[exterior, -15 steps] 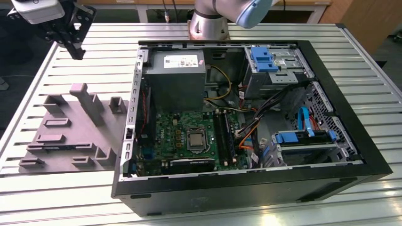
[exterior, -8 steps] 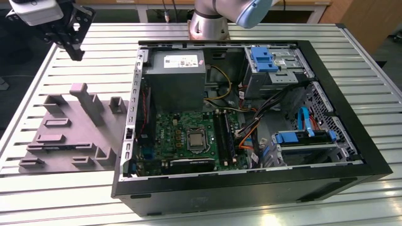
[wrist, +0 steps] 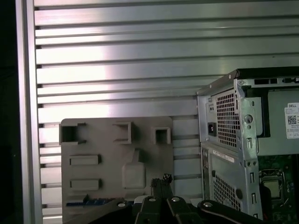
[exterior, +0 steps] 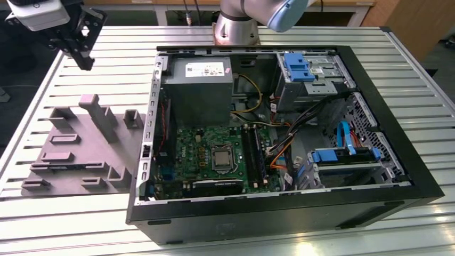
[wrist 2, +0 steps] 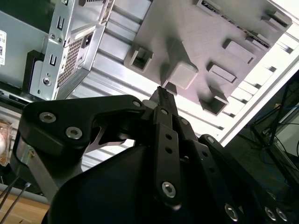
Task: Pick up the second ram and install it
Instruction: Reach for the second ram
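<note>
Closest to the lens in the second wrist view, your gripper (wrist 2: 161, 91) tapers to a single point. The fingertips sit together with nothing between them, so it carries no load. Beyond the tips lies the grey fixture block (wrist 2: 219, 42) on the slatted table (wrist 2: 117, 23), with the rear of the computer case (wrist 2: 65, 42) beside it.

In the first wrist view the gripper (wrist: 161, 179) likewise reads closed and empty, its tips lining up near the fixture block's tall post (wrist: 134, 175). What I take to be the second ram (wrist: 88, 203) is a dark, bluish strip lying along a groove at one edge of the fixture block (wrist: 103, 144), apart from the tips. My judgement is that the groove holds the stick on a fixed line so that it is presented the same way for every pick-up.

In the exterior view the gripper (exterior: 87, 64) hangs high at the exterior view's left, well apart from the fixture block (exterior: 92, 160). The second ram (exterior: 57, 166) shows as a thin dark line on the block's nearer part. The computer case (exterior: 284, 210) lies on its side with the panel off, evidently so that the motherboard (exterior: 206, 152) and the long black memory slots (exterior: 254, 154) face upward for access. I cannot tell whether any slot is filled. You have not yet made the pick-up.
</note>
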`<state>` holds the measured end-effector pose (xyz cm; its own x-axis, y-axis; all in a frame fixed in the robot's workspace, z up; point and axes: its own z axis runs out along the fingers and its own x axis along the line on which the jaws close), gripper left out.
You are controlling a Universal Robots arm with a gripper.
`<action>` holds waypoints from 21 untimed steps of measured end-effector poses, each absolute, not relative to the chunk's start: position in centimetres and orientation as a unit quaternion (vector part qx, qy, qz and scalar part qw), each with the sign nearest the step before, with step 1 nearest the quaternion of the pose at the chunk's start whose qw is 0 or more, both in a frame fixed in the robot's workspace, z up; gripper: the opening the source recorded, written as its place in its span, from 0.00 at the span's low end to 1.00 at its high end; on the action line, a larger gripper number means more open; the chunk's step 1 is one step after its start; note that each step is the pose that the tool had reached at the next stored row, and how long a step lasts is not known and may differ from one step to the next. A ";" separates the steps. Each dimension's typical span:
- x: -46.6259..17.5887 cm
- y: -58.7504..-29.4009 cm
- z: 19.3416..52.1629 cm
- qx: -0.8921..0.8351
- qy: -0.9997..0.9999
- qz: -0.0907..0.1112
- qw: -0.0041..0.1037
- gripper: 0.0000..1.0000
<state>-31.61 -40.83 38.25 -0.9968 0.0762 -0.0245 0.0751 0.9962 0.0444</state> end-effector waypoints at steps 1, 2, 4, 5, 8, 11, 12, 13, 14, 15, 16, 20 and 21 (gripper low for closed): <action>-31.6 -40.8 38.2 0.038 0.999 0.022 0.013 0.11; -31.6 -40.9 38.2 0.038 0.999 0.022 0.013 0.11; -31.7 -40.9 38.2 0.038 0.999 0.022 0.013 0.11; -31.7 -40.9 38.2 0.038 0.999 0.022 0.013 0.11; -31.8 -41.0 38.2 0.038 0.999 0.022 0.013 0.11; -31.8 -41.0 38.2 0.038 0.999 0.022 0.013 0.11; -31.9 -41.1 38.2 0.038 0.999 0.022 0.013 0.11; -31.9 -41.1 38.2 0.038 0.999 0.022 0.013 0.11; -31.9 -41.1 38.2 0.038 0.999 0.022 0.013 0.11; -31.9 -41.1 38.2 0.038 0.999 0.022 0.013 0.11; -31.9 -41.1 38.2 0.038 0.999 0.022 0.013 0.11; -32.0 -41.2 38.1 0.038 0.999 0.022 0.013 0.11; -32.0 -41.2 38.1 0.038 0.999 0.022 0.013 0.11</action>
